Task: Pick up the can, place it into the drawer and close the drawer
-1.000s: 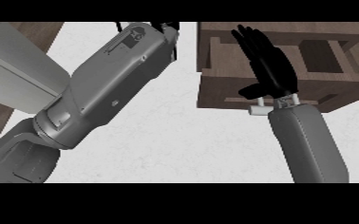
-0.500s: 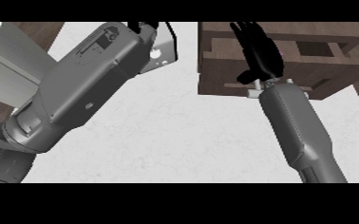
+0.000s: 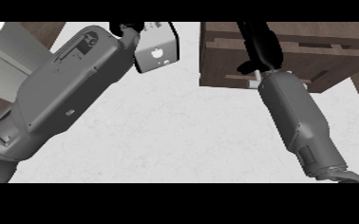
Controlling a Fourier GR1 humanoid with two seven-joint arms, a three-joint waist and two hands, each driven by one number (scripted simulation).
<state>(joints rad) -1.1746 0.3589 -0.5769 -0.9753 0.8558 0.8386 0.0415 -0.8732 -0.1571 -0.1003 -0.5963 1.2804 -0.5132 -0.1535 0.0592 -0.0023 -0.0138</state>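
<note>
The can (image 3: 157,51) sits beside the left hand (image 3: 129,28) on the white tabletop (image 3: 182,133); the right hand (image 3: 259,45) stretches straight-fingered over the wooden drawer (image 3: 308,52).

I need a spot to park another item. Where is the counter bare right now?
The white counter is bare between the two forearms, below the wooden drawer unit. It is crowded up top, where the left hand is beside a grey object and the right hand reaches over the drawer unit.
</note>
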